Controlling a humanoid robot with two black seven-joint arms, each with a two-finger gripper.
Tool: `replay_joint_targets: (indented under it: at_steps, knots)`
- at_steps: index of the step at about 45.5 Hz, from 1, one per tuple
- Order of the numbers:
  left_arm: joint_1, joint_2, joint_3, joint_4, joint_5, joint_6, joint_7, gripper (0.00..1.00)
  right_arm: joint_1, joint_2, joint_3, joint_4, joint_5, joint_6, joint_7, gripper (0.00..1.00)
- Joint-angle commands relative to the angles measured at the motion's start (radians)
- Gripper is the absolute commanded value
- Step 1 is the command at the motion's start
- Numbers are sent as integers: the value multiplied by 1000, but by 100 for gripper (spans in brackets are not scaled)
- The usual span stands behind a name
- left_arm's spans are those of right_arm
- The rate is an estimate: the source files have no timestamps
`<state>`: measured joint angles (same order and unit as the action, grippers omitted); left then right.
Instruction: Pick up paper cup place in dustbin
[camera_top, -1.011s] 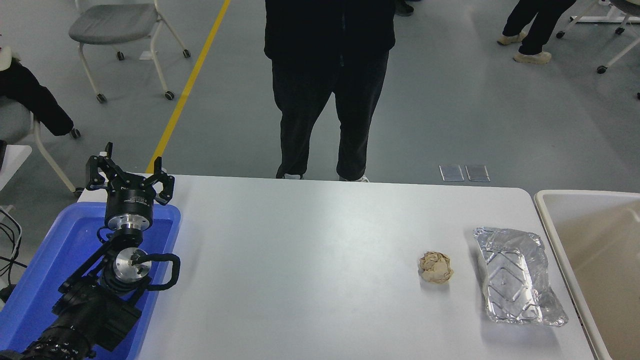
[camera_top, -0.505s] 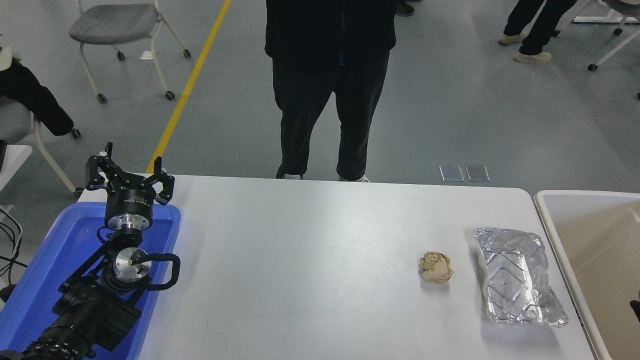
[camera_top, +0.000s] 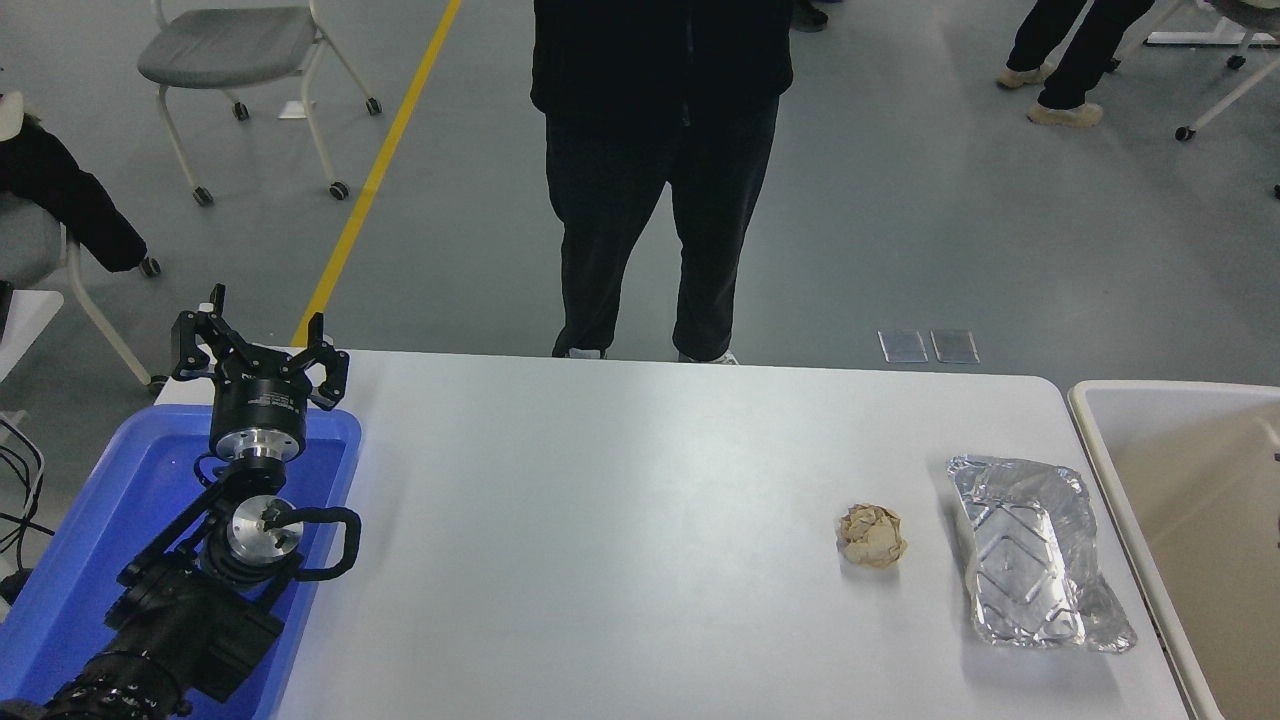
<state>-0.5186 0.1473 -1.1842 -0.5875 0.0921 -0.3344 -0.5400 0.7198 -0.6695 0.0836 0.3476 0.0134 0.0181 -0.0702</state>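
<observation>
The paper cup is out of view. The dustbin (camera_top: 1105, 440), a large beige tub with a thick rim, stands off the table's right end and is cut by the picture's right edge. My left arm is parked at the lower left over the blue tray, and its gripper (camera_top: 262, 345) is open with nothing between its fingers. My right arm and gripper are out of the picture.
A blue plastic tray (camera_top: 340, 440) lies under the left arm. A crumpled brown paper ball (camera_top: 872, 535) and a crinkled silver foil tray (camera_top: 1035, 550) sit on the white table (camera_top: 620, 520) at the right. A person in dark trousers (camera_top: 650, 190) stands at the far side.
A dark bit that showed at the right edge over the dustbin half a second ago is gone. The left arm, paper ball and foil tray have not moved.
</observation>
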Motion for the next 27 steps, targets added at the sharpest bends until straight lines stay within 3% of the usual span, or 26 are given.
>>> replay_joint_targets:
  at_steps: [1,15,27]
  knots:
    - [0,0,0,0,0,0,0,99,138,-222,2,350,-187,8,0,100]
    - [0,0,0,0,0,0,0,99,400,-453,-139,758,-375,11,-7,100]
    - [0,0,2,0,0,0,0,99,868,-453,-634,904,-375,17,-5,100]
